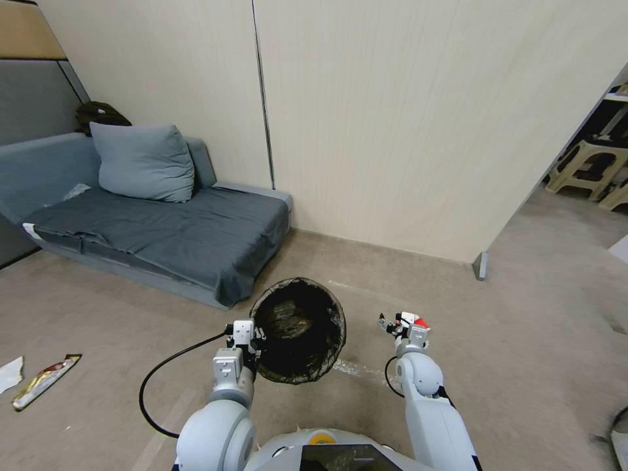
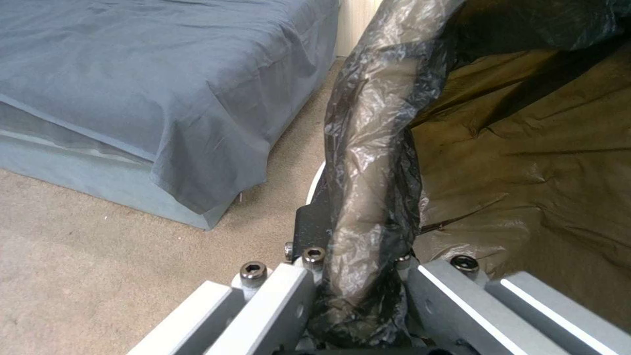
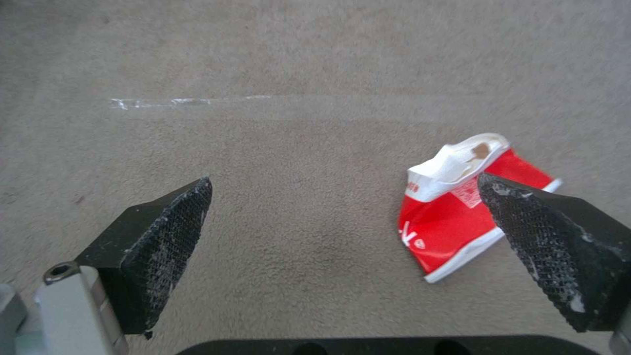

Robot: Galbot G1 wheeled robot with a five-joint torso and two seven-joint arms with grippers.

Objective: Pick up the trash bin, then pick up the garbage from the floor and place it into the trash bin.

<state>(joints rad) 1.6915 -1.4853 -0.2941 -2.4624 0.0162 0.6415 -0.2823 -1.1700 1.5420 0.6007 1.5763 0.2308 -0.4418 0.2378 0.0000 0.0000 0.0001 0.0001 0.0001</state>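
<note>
Small round white plastic trash bin (image 1: pixel 299 330) lined with dark brown-black plastic bag, held off the beige carpet floor (image 1: pixel 98 307), tipped so its mouth faces up toward the head camera; axis tilted, rim nearer the robot, base away toward the sofa corner. One bin. Left tool (image 1: pixel 252 337) clamped on the bin rim at its left side; in the left wrist view, left tool (image 2: pixel 358 296) pinching the bag-covered rim (image 2: pixel 371 162) between both grey fingers (image 2: pixel 276 301), a sliver of white bin wall just visible beside the black pad.

Right tool (image 1: pixel 400 326) low over the carpet, to the right of the bin and apart from it, jaws spread wide. In the right wrist view, right tool (image 3: pixel 342 217) with two black textured pads (image 3: pixel 171 231) set far apart, nothing between them. One red-and-white crumpled wrapper (image 3: pixel 460 212) lying flat on the carpet just beside the far pad, partly overlapped by it in view; touching or not, cannot tell. Wrapper long axis running diagonally, white torn end pointing away from the tool, red end toward it. Same wrapper (image 1: pixel 415 320) seen just past the right tool in the head view.

More litter far left on the floor: one long brown-and-yellow snack wrapper (image 1: pixel 44 381), long axis diagonal, and one white tissue scrap (image 1: pixel 9 374) beside it. Grey-blue sofa (image 1: pixel 163 229) with one pillow (image 1: pixel 144 162) behind.
</note>
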